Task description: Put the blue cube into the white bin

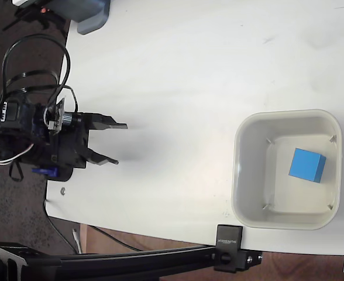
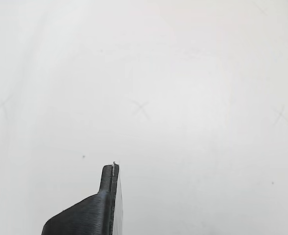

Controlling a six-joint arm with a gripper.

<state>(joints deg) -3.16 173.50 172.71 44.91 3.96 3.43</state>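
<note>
In the fixed view, the small bright sky-blue cube point(image 1: 307, 164) lay on the flat bottom of the off-white square plastic bin point(image 1: 242, 175) with rounded corners and a thick rim, which stood at the right side of the white table point(image 1: 189, 70). The cube sat toward the right part of the bin's floor, turned a little out of line with the walls and apart from all four of them. Well away, at the left edge of the table, the black two-finger gripper point(image 1: 119, 143) on the black arm point(image 1: 37, 126) pointed toward the bin with its fingers spread wide and nothing between them; one fingertip point(image 1: 121, 125) lay above the other in the picture, both over bare table. Black cables point(image 1: 34, 58) looped above the arm, and a white wire ran along its lower side. A grey-blue box-like device point(image 1: 93, 14) sat at the top left corner of the table, and a black clamp point(image 1: 229, 249) gripped the table's lower edge just below the bin. In the wrist view, one dark ribbed finger point(image 2: 97, 210) rose from the bottom edge over plain white table surface marked with faint crosses and small specks; neither the cube nor the bin showed there.
</note>
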